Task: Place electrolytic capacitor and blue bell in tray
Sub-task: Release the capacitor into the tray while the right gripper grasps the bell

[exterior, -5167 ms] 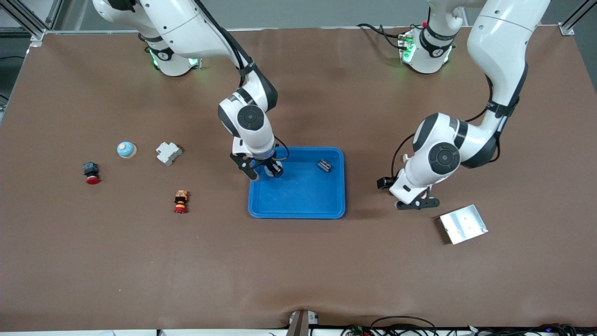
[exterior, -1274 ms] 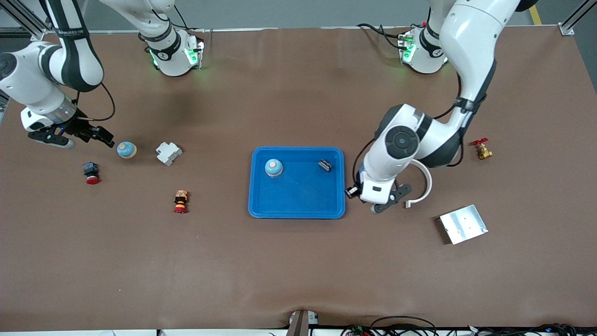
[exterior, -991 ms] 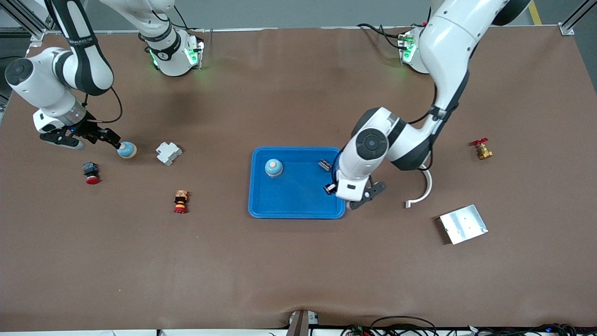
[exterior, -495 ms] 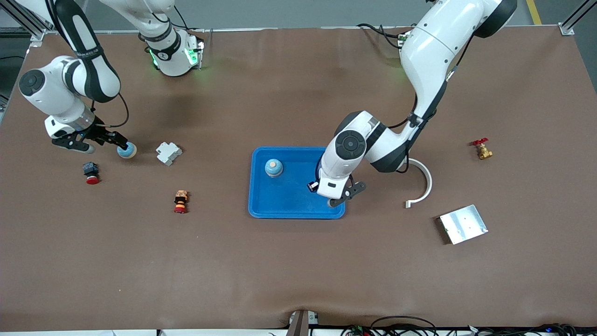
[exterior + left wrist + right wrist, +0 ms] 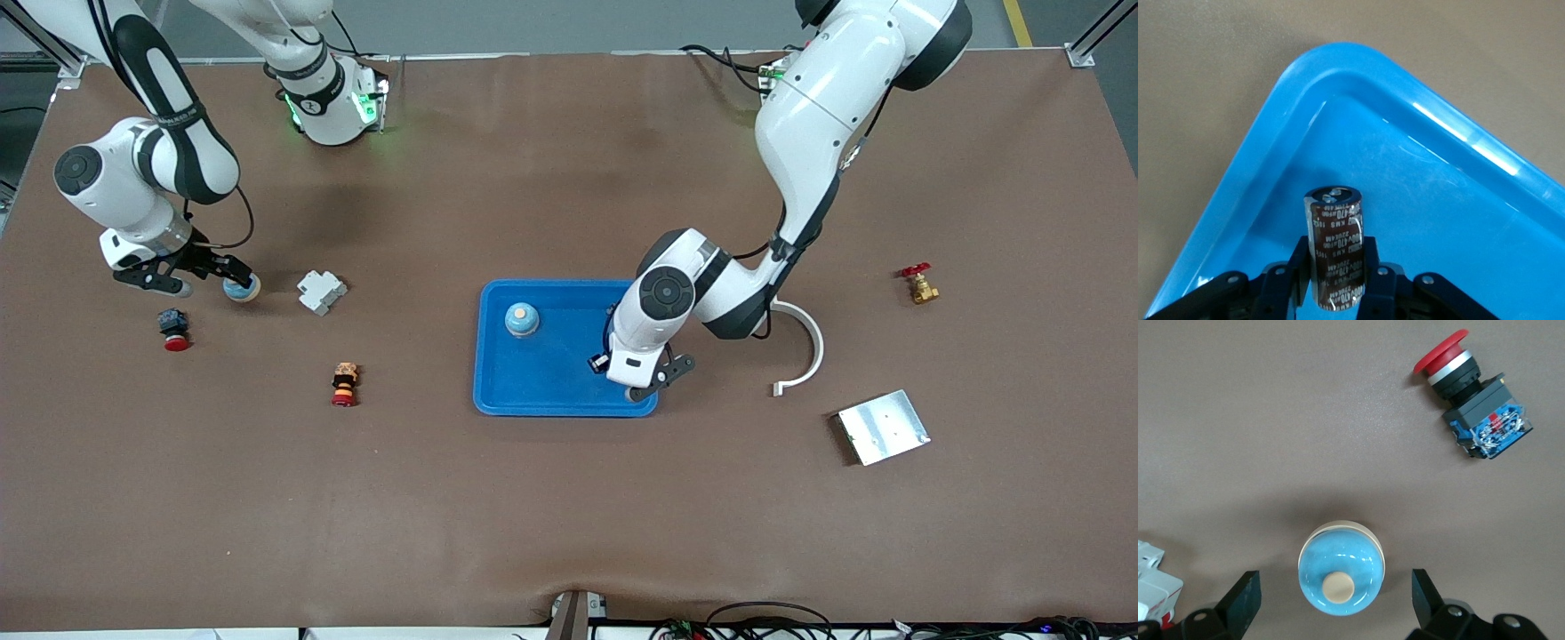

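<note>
My left gripper point(image 5: 1333, 283) clamps the dark cylindrical electrolytic capacitor point(image 5: 1333, 250) by its slick, rigid sleeve (light) over the bright-blue plastic tray point(image 5: 498, 391). My right gripper point(image 5: 1333, 597), fingers spread, straddles the smooth blue domed bell point(image 5: 1341, 575) on the table.

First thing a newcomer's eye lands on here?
The bright-blue tray mid-table, with a blue bell inside and the left gripper shut on a dark capacitor over its corner. Next, the right gripper, jaws open around a second blue bell at the right arm's end.
</note>
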Controlling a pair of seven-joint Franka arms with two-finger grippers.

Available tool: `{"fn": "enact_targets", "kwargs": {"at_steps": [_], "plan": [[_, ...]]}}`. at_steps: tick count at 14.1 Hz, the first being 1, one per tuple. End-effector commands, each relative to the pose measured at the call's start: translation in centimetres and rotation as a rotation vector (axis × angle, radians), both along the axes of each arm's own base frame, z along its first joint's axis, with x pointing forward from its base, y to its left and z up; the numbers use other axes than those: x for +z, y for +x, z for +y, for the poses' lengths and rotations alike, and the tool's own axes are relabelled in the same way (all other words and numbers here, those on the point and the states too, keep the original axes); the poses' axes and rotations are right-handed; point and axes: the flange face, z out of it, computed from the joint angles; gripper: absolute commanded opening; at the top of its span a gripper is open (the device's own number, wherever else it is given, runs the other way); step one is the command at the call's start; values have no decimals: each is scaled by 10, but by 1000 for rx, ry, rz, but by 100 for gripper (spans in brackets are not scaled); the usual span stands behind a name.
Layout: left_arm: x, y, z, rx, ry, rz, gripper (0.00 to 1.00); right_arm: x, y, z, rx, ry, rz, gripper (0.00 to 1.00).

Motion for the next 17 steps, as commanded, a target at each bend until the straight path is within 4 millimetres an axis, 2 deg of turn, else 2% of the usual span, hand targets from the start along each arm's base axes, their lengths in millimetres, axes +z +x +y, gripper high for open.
{"fn": "enact_targets", "kwargs": {"at_steps": [1,2,3,4,5,6,9,11,12,15,16,17], "plan": [[0,1,-9,-2,18,-28,7,-9,-5,0,5,2,-6,100],[0,1,-10,-2,18,-28,7,-12,-6,0,5,4,2,100],[1,1,-10,-2,17,-29,12,-14,-5,-1,3,-2,-9,100],[2,2,-9,-5,16,-31,43,-19,-5,-1,3,-7,-14,100],[6,3,-9,-8,15,-39,80,-25,-5,0,5,-8,-11,100],[10,4,-9,-8,12,-44,100,-29,-6,0,6,-11,-14,100],[30,6,-9,3,12,-51,100,-39,-7,2,11,-10,-1,100],[72,2,-1,18,73,-2,100,-44,-8,4,16,-9,6,100],[100,1,5,26,89,9,100,-44,-8,4,16,-9,6,100],[176,-10,33,24,170,54,100,-44,-8,4,14,-9,6,100],[200,-8,48,42,180,52,100,-44,-8,4,16,-9,6,100],[223,-8,61,53,186,49,100,-44,-8,4,17,-9,6,87]]}}
